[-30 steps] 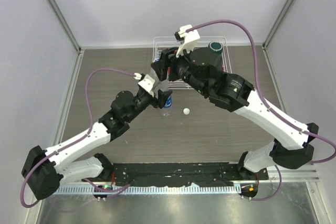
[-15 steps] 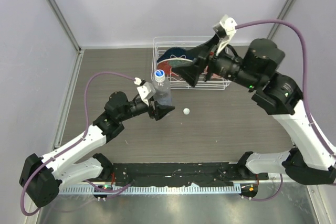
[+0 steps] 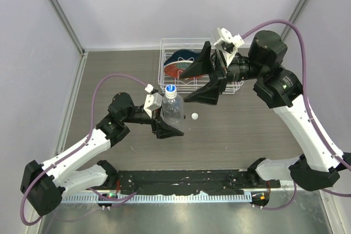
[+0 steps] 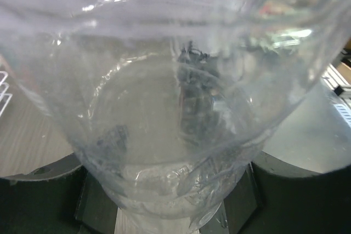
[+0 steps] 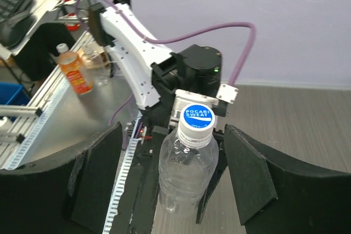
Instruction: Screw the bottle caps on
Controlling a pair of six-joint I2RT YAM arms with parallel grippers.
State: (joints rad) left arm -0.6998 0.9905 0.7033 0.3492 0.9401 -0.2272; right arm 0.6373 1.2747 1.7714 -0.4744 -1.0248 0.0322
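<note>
A plain clear bottle [image 3: 172,112] is held upright in the air over mid-table, and my left gripper [image 3: 167,119] is shut on its lower body. In the left wrist view the bottle [image 4: 175,108] fills the frame, with my left gripper [image 4: 170,195] round its base. A white cap with a blue top [image 3: 170,88] sits on the neck, also clear in the right wrist view as the cap [image 5: 197,119]. A loose white cap [image 3: 194,116] lies on the table just right of the bottle. My right gripper [image 3: 186,87] hovers open, up and to the right of the bottle [image 5: 186,173], touching nothing.
A white wire basket [image 3: 164,45] stands at the back centre and holds a blue and red item [image 3: 180,63]. The right arm covers the basket's right part. Grey walls close off the back and sides. An orange bottle [image 5: 73,73] stands beyond the near rail.
My right gripper let go of the bottle top, opened, drew back to the right, then came a little closer. The left arm carried the bottle slightly nearer, cap on.
</note>
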